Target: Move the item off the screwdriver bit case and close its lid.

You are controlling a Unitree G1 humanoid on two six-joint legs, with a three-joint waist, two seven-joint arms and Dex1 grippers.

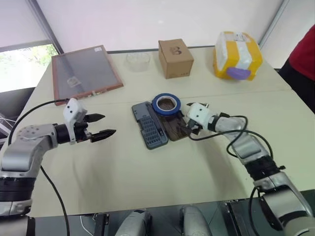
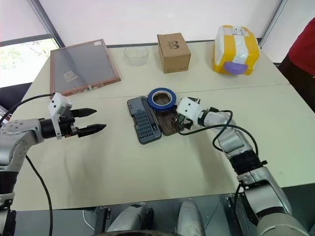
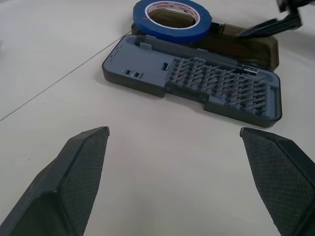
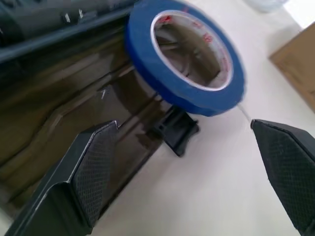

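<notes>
Table [image 1: 147, 187], cream, spanning the frame; the bit case [image 1: 150, 125] lies open at its centre, grey-blue tray [image 1: 152, 132] toward the left, dark lid [image 1: 174, 129] flat toward the right. The tape roll [image 1: 166, 103], a blue ring, rests on the lid's upper end, just above centre. My right gripper [image 1: 188, 127], centre right, stands spread wide and empty, its tips at the lid's right edge, just below the tape. My left gripper [image 1: 101, 126], centre left, is likewise wide open and empty, well apart from the case.

Risks, as I judge them: closing too low would pinch the lid or its black latch tab [image 4: 175, 129] rather than the ring; a glancing touch could slide the tape across the bits; dragging the roll could shift the whole unsteadied case.
</notes>
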